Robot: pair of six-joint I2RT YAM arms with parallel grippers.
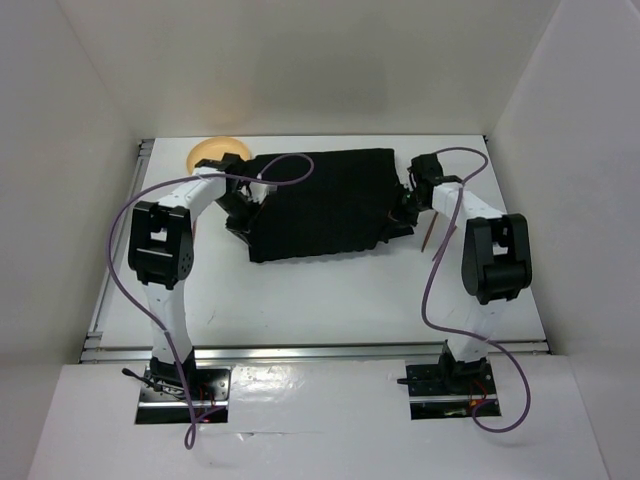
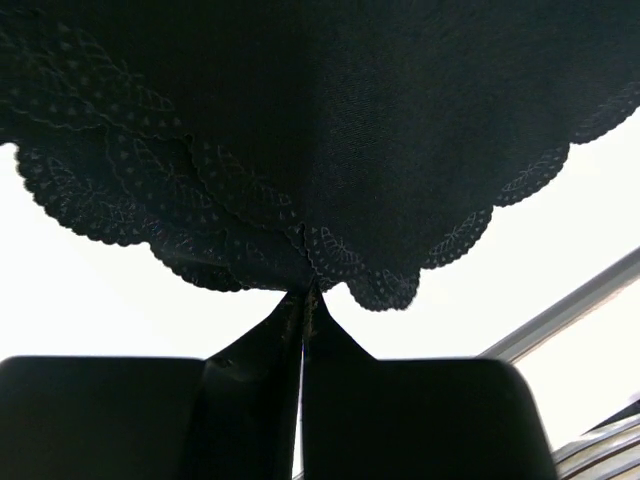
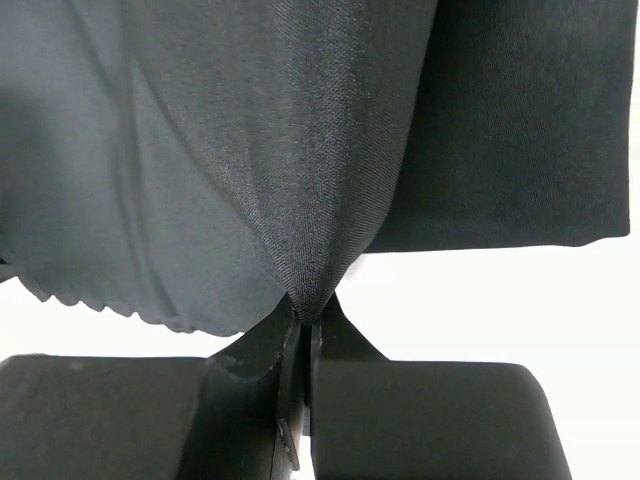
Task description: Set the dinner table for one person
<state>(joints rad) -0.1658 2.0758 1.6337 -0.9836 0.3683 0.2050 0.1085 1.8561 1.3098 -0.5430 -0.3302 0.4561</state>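
Note:
A black cloth mat (image 1: 322, 204) with a scalloped lace edge lies spread over the middle of the white dinner table (image 1: 330, 300). My left gripper (image 1: 243, 212) is shut on the mat's left edge; the left wrist view shows its jaws (image 2: 303, 293) pinching the lace border (image 2: 250, 230). My right gripper (image 1: 404, 212) is shut on the mat's right edge; the right wrist view shows its jaws (image 3: 303, 312) pinching a fold of the cloth (image 3: 300, 200), lifted off the table.
A tan round plate (image 1: 212, 153) lies at the back left, partly behind my left arm. A thin brown stick (image 1: 432, 236), perhaps chopsticks, lies right of the mat. A silver rail (image 1: 300, 351) runs along the table's near edge.

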